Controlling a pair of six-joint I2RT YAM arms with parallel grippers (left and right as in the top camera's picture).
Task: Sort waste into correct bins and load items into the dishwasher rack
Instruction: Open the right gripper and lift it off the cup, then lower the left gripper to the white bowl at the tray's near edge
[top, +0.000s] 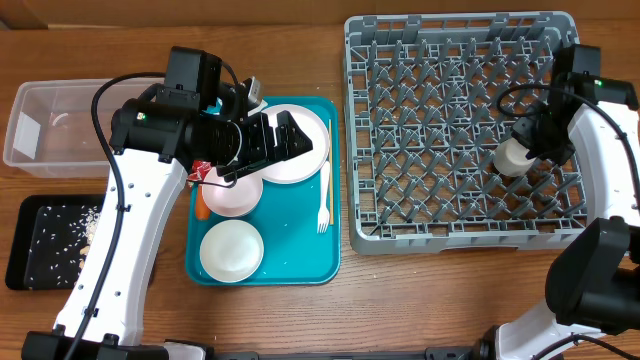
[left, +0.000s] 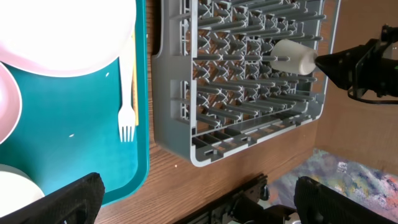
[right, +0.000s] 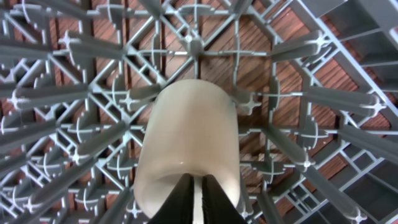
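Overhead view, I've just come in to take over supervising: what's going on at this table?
The right hand is shut on a small white cup, holding it upright at the right part of the grey dishwasher rack, which holds nothing else. The left hand hangs open and empty above the white plate on the teal tray. That tray also carries a pink bowl, a white bowl and a white fork. Rice scraps lie in the black tray.

Overhead straight down; rack (top: 460, 22) in all views
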